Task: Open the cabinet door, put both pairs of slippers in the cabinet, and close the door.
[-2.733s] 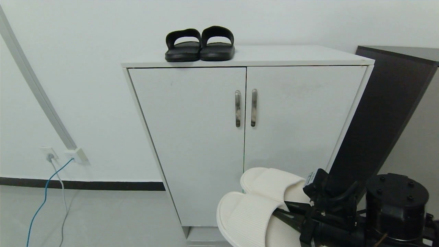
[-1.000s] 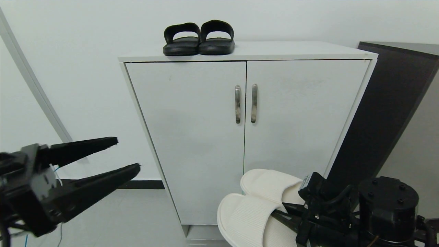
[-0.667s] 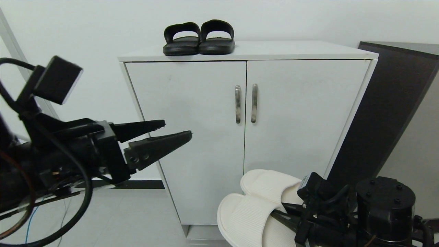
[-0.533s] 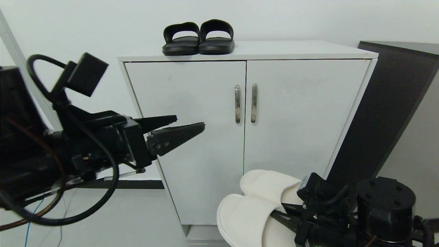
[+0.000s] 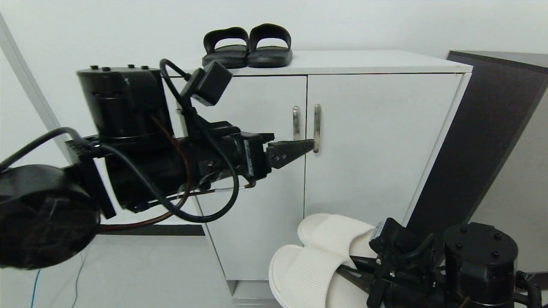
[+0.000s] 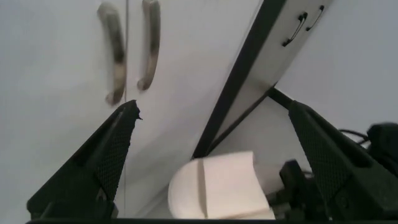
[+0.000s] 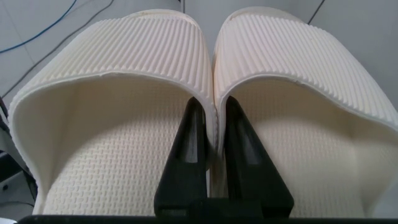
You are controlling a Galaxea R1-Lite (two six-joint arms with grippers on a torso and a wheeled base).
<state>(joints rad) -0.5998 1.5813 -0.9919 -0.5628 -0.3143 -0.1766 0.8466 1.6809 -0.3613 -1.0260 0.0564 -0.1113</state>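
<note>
The white cabinet (image 5: 364,64) has both doors shut, with two metal handles (image 5: 317,127) side by side at the middle seam. A pair of black slippers (image 5: 248,47) stands on its top, towards the left. My left gripper (image 5: 310,145) is level with the lower ends of the handles (image 6: 112,53) and close in front of them, open, its fingers (image 6: 118,140) spread wide with nothing between. Low in front of the right door, my right gripper (image 7: 216,134) is shut on the inner walls of a pair of white slippers (image 5: 319,256), holding them side by side.
A tall dark cabinet (image 5: 479,141) stands against the white cabinet's right side. A grey conduit (image 5: 25,81) runs slantwise down the wall on the left, and a blue cable (image 5: 36,282) hangs to the floor there. Bare floor lies left of the cabinet.
My left arm came into view from the lower left, rose and advanced right until its open gripper reached the door handles. The right gripper with the white slippers has barely moved.
</note>
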